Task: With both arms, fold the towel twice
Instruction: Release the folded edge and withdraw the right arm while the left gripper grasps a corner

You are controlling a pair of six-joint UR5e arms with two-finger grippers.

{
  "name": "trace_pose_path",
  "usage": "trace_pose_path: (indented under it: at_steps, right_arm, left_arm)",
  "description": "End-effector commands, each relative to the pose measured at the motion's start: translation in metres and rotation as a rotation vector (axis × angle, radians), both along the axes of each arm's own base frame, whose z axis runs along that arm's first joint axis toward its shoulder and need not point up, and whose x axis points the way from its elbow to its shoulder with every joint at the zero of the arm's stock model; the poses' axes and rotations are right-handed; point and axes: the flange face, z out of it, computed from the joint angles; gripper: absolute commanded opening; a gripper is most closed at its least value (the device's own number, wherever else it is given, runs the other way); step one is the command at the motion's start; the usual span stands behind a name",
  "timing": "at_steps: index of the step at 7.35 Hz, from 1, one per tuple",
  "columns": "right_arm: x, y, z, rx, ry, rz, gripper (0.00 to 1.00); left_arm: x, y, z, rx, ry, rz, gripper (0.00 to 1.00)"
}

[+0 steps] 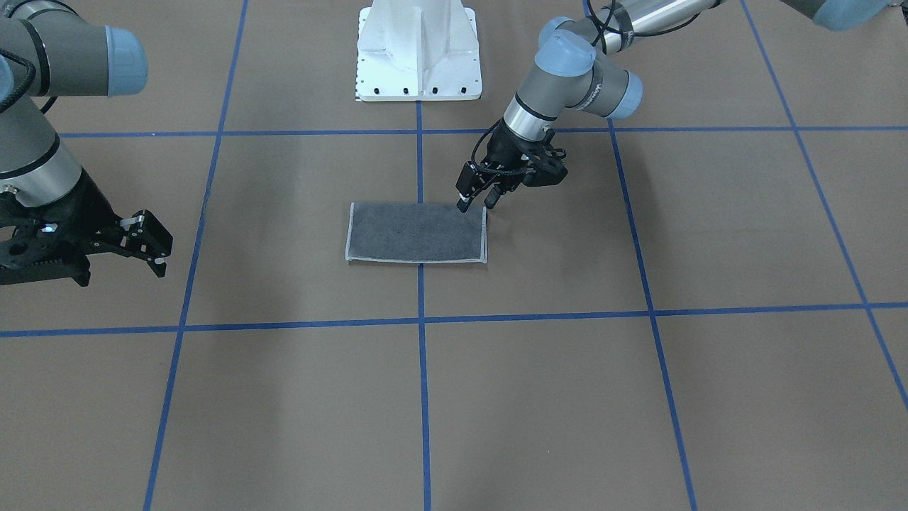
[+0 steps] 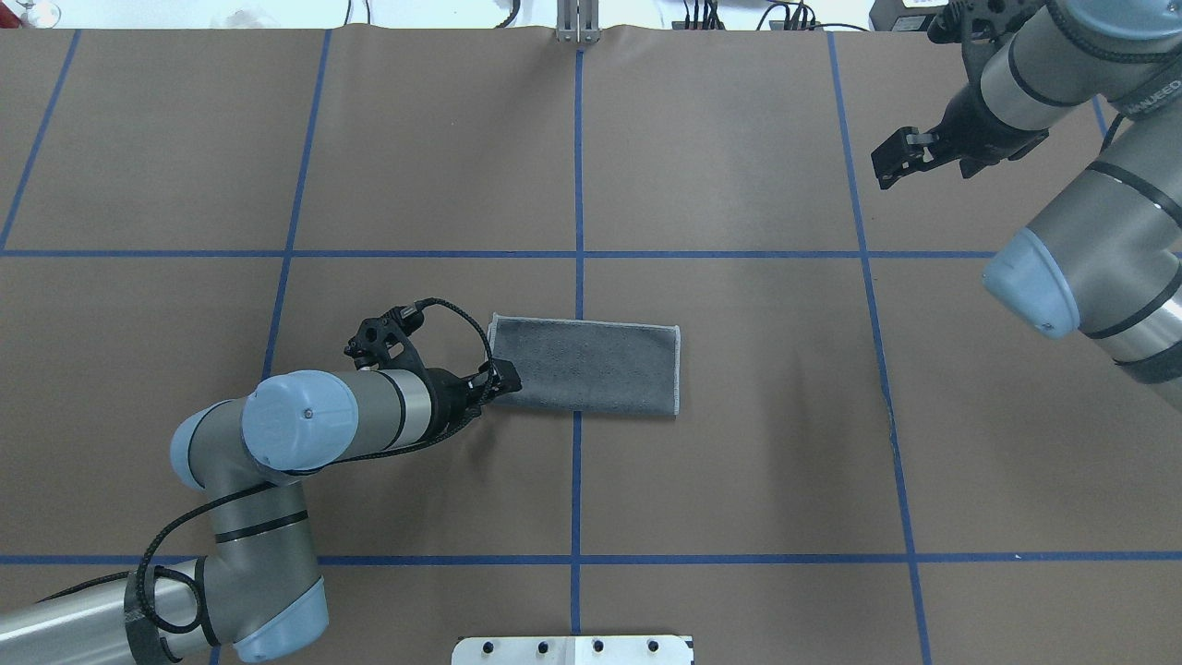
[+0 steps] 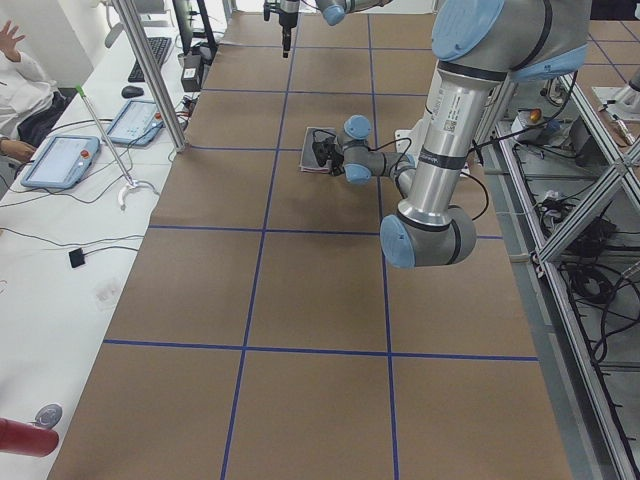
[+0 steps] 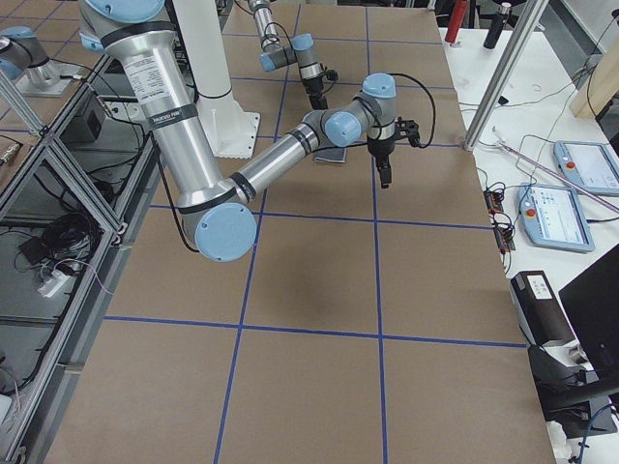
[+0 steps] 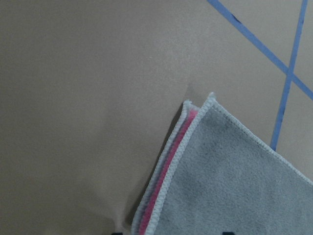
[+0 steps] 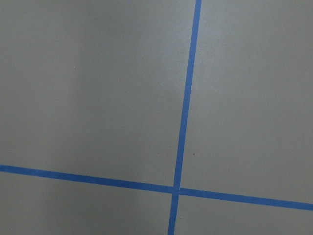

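Note:
The towel (image 1: 416, 233) lies flat mid-table, folded into a grey rectangle with light stitched edging (image 2: 586, 363). In the left wrist view its corner (image 5: 234, 181) shows a pink layer between the grey ones. My left gripper (image 1: 475, 204) is low at the towel's corner nearest the robot, on my left (image 2: 506, 380). Its jaws are apart and hold nothing. My right gripper (image 1: 154, 245) is open and empty, far out to my right, clear of the towel (image 2: 891, 164). The right wrist view shows only brown table and blue tape.
The white pedestal base (image 1: 418, 50) stands at the robot's edge of the table. Blue tape lines (image 1: 420, 319) grid the brown surface. A side bench with tablets (image 3: 60, 160) and an operator (image 3: 15, 90) runs along the far side.

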Motion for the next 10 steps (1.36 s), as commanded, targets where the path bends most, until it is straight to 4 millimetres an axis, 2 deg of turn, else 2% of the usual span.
trace_pose_path:
  at_steps: [1, 2, 5, 6, 9, 10]
  right_arm:
    - [0.0012, 0.0015, 0.0073, -0.002, 0.005, -0.002, 1.00]
    - [0.0012, 0.0015, 0.0073, -0.002, 0.005, -0.002, 1.00]
    - [0.0012, 0.0015, 0.0073, -0.002, 0.005, -0.002, 1.00]
    - [0.0011, 0.0016, 0.0073, -0.002, 0.004, -0.003, 1.00]
    - [0.0010, 0.0017, 0.0072, -0.002, 0.003, -0.005, 1.00]
    - [0.0010, 0.0017, 0.0072, -0.002, 0.003, -0.005, 1.00]
  left_arm:
    - [0.0012, -0.0004, 0.0017, -0.001, -0.004, 0.000, 0.59]
    - [0.0012, -0.0004, 0.0017, 0.000, -0.004, 0.001, 0.51]
    - [-0.0009, -0.0006, -0.0002, 0.004, -0.001, 0.000, 0.48]
    - [-0.0015, -0.0004, 0.0001, 0.004, -0.001, 0.000, 0.42]
    - [-0.0049, -0.0023, 0.0036, 0.004, -0.006, -0.004, 0.36]
    - [-0.0051, -0.0022, 0.0045, 0.004, -0.007, -0.004, 0.27]
